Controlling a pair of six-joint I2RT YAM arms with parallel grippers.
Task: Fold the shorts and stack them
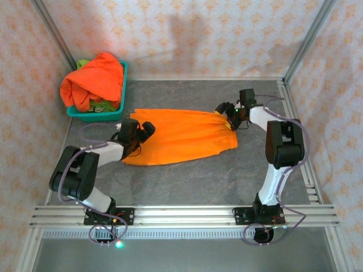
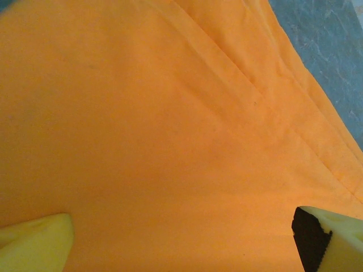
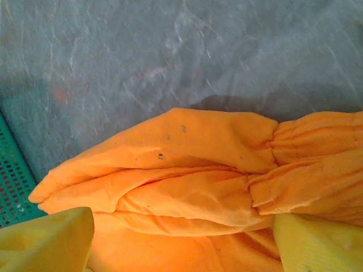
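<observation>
One pair of orange shorts [image 1: 181,136] lies flat on the tabletop [image 1: 198,181], its long axis running straight away from the basket [image 1: 123,85]. The left fingers [image 1: 147,130] hover wide open over the end nearer the basket, holding nothing. The right fingers [image 1: 226,113] are spread either side of the gathered waist at the far end, and by the look of it they aren't clamped.

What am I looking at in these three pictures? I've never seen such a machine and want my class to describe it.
Two robot arms, bolted to a grey table, each end in a two-finger gripper. One picture looks down from above; the others come from wrist cameras. Orange shorts lie spread on the table. The left gripper is open over their leg end, the right gripper open around the gathered waist. A teal basket holds more clothes. Nothing is clearly held.
</observation>
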